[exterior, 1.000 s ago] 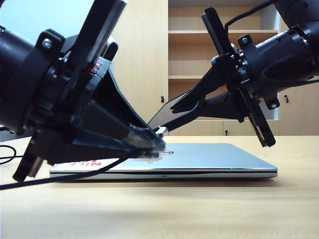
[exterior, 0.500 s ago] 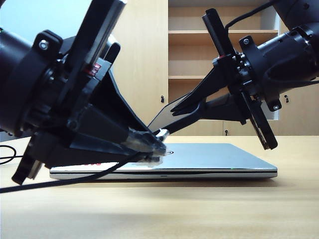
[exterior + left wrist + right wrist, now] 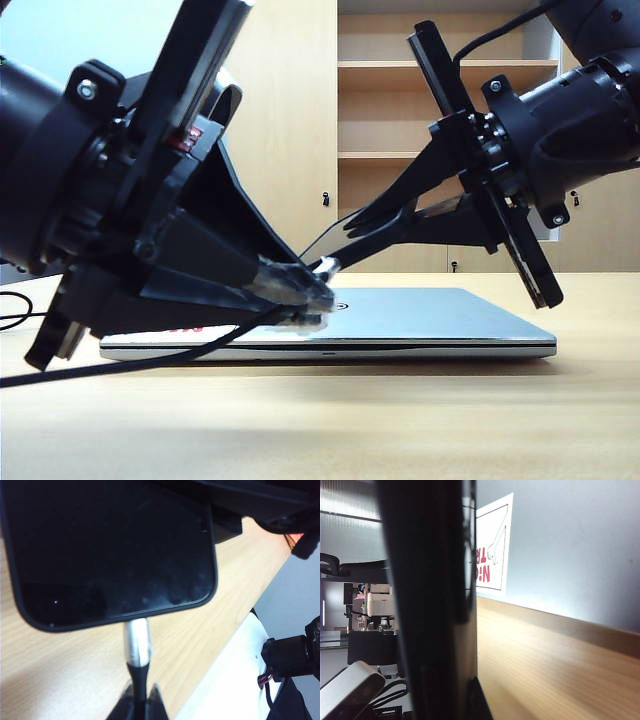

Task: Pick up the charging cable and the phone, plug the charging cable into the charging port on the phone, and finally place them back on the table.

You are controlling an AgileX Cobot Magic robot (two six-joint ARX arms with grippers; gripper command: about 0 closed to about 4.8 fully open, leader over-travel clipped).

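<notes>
With my left gripper (image 3: 139, 711) clamped on the thin black charging cable (image 3: 138, 677) and my right gripper (image 3: 335, 262) clamped on the flat glossy black phone (image 3: 110, 550), the silver plug (image 3: 137, 641) meets the phone's end edge, so I judge seating nearly done and set-down on the beige wood-grain table (image 3: 400, 420) left.

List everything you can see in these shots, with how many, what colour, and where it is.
phone: one, black, held in the air by the right gripper, its end edge at the cable's plug
charging cable: one, black cord with a silver plug, held by the left gripper
laptop: one, silver-grey, closed, flat on the table
sticker: one, white with red letters, on the laptop
table: one, light beige wood
shelves: beige, behind the table
left gripper: black, shut on the cable
right gripper: black, shut on the phone
</notes>
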